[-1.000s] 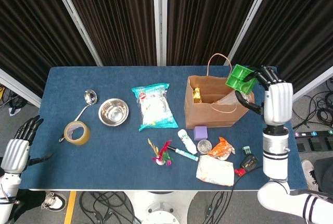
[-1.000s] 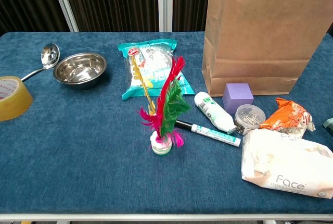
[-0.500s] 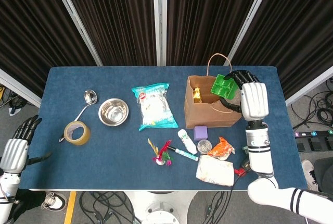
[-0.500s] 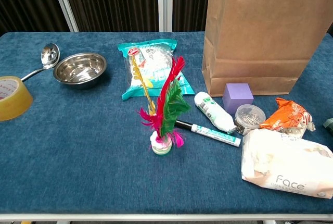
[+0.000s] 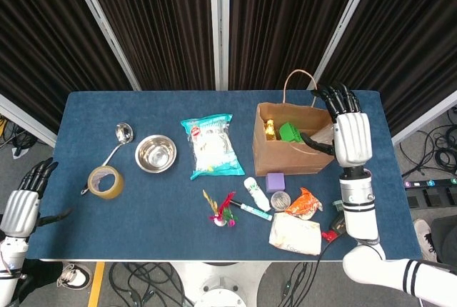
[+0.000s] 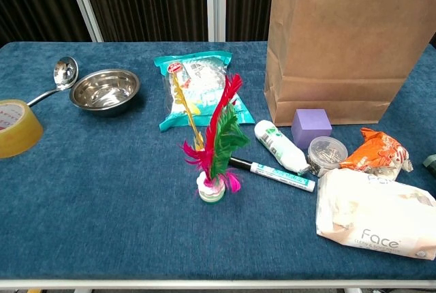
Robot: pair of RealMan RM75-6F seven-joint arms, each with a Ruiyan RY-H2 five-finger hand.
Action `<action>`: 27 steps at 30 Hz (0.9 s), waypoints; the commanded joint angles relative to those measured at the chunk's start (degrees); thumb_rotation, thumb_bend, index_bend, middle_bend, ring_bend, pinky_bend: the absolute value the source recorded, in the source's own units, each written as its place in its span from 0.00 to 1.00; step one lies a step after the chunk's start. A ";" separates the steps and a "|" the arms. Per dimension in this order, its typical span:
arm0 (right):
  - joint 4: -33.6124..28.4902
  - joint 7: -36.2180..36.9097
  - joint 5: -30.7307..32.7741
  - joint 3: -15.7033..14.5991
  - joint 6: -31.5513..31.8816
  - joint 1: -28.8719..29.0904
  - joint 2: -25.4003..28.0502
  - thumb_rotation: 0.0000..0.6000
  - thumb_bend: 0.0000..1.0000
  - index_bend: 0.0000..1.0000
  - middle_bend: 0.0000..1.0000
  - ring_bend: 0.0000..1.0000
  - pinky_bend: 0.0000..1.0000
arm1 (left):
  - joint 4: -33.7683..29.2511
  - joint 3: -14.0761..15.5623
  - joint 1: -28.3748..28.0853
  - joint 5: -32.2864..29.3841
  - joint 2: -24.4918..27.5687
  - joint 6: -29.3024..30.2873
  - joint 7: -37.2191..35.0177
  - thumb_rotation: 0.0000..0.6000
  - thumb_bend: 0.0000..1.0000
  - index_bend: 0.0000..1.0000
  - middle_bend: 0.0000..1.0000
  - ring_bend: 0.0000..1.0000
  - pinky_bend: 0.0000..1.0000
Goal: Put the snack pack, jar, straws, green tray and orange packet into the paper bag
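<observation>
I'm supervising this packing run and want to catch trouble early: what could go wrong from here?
The right hand hovers open at the paper bag rim beside its handle; pulling back could snag it and tip the bag. The orange packet lies crowded against the clip jar and wipes pack, so a grasp may knock neighbours.

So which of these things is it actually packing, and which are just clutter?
For the job: paper bag, green tray already inside, orange packet, right hand open above the bag.

Lying about: steel bowl, ladle, tape roll, purple cube, feather shuttlecock.
</observation>
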 commanded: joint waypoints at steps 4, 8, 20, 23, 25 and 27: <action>-5.23 8.22 -9.61 1.01 7.12 -1.70 1.98 1.00 0.00 0.23 0.21 0.09 0.16 | -0.17 -0.02 -0.08 0.08 0.10 -0.02 0.13 1.00 0.06 0.11 0.14 0.01 0.16; -12.16 10.52 -14.71 0.19 9.90 -4.22 6.02 1.00 0.00 0.23 0.22 0.10 0.17 | -0.39 -0.04 -0.12 0.17 0.10 0.07 0.36 1.00 0.06 0.11 0.14 0.01 0.16; -8.21 7.04 -29.82 -20.16 6.89 -15.92 16.78 1.00 0.00 0.25 0.26 0.15 0.24 | -1.06 -0.15 -0.32 0.32 -0.02 0.19 0.94 1.00 0.06 0.11 0.14 0.01 0.16; -3.59 7.49 -30.46 -23.37 7.36 -18.34 16.54 1.00 0.00 0.27 0.26 0.16 0.26 | -1.04 -0.10 -0.16 0.19 -0.07 0.16 0.95 1.00 0.06 0.11 0.14 0.01 0.16; -0.57 8.29 -30.71 -24.55 8.10 -19.49 15.82 1.00 0.00 0.29 0.28 0.18 0.27 | -0.97 0.01 -0.10 0.25 -0.13 0.14 1.00 1.00 0.06 0.11 0.14 0.01 0.16; 3.42 8.54 -30.71 -25.46 8.27 -20.35 14.64 1.00 0.00 0.31 0.29 0.19 0.29 | -0.95 0.14 -0.07 0.37 -0.28 0.14 1.04 1.00 0.06 0.11 0.14 0.01 0.16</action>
